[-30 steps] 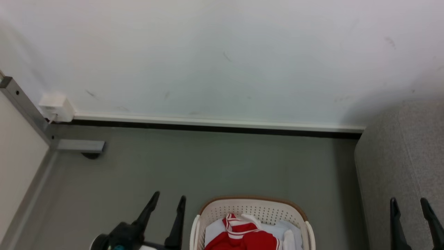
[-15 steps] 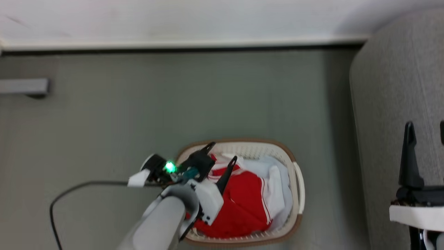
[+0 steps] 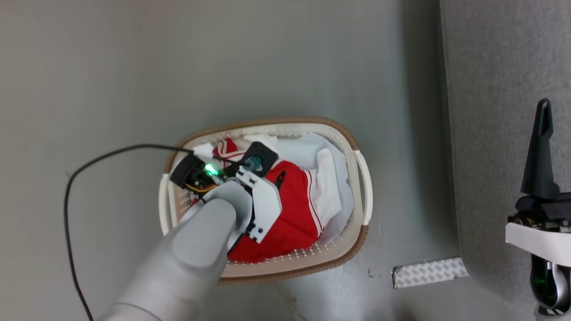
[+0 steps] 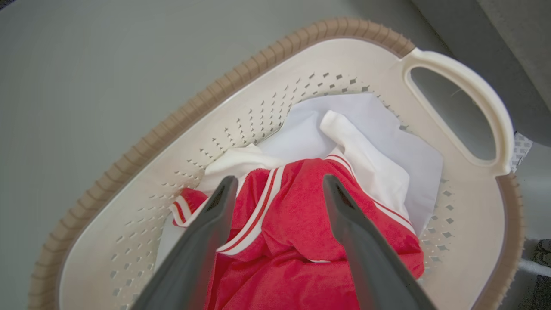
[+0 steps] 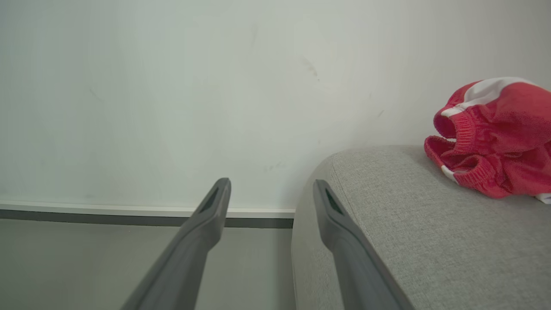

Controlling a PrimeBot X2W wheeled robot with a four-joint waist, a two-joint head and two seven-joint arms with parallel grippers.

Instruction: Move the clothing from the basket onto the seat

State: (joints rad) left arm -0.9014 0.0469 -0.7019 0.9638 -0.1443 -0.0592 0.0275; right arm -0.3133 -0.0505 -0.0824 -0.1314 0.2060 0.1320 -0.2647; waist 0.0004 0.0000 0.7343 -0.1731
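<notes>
Left pincer spread wide, both long dark fingers reaching down inside the oval cream-white perforated plastic basket with brown rim, straddling the heap of red mesh clothing with white stripes; touching it or just above, impossible to tell. Pale white fabric pieces bunched behind the red, towards the handle side. Basket standing on the grey floor, near the large light grey woven-fabric sofa seat. Right pincer likewise spread, empty, by the sofa's rounded edge. Another crumpled red garment with a white stripe lying on the seat
</notes>
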